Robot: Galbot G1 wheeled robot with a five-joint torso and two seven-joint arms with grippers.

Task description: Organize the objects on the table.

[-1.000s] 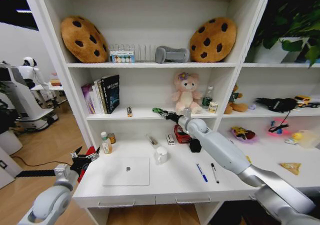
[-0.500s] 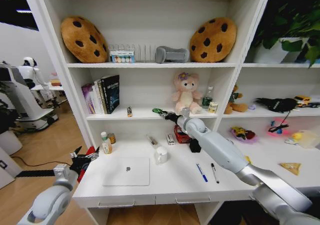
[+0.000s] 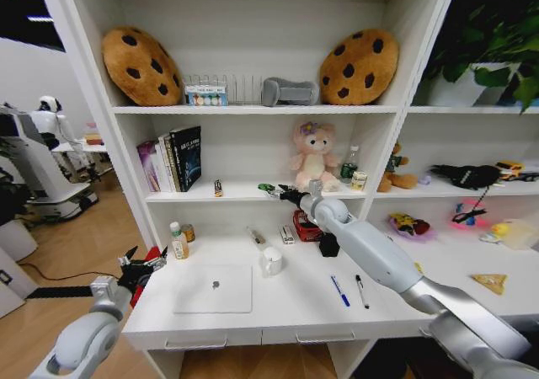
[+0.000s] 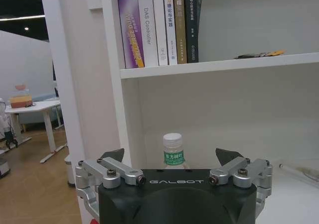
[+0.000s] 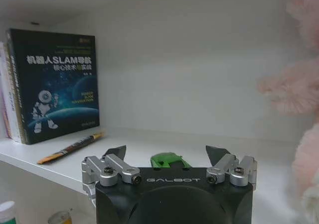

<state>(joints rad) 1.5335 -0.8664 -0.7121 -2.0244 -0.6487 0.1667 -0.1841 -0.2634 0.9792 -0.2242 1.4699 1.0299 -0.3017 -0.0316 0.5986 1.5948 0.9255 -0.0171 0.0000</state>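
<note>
white shelving rises behind the long white table [image 3: 278, 312], which carries a closed silver laptop [image 3: 213, 289], a white mug [image 3: 271, 261], two pens [image 3: 349, 290] and a small clear bottle [image 3: 178, 241] with a green label near its back left corner. on the shelf above the table sit a row of books [image 3: 173, 158], a small wrapped snack bar, a pink plush toy [image 3: 313, 156] and a tiny green toy car [image 3: 266, 188]. the right gripper [image 3: 286, 194] is stretched up to that shelf, just beside the car; in the right wrist view its fingers [image 5: 115, 152] are spread wide, with the car [image 5: 168, 160] lying on the shelf between them, not gripped. the left gripper [image 3: 139, 264] hangs off the table's left end, its fingers [image 4: 112, 155] wide apart and empty, facing the bottle [image 4: 173, 149].
</note>
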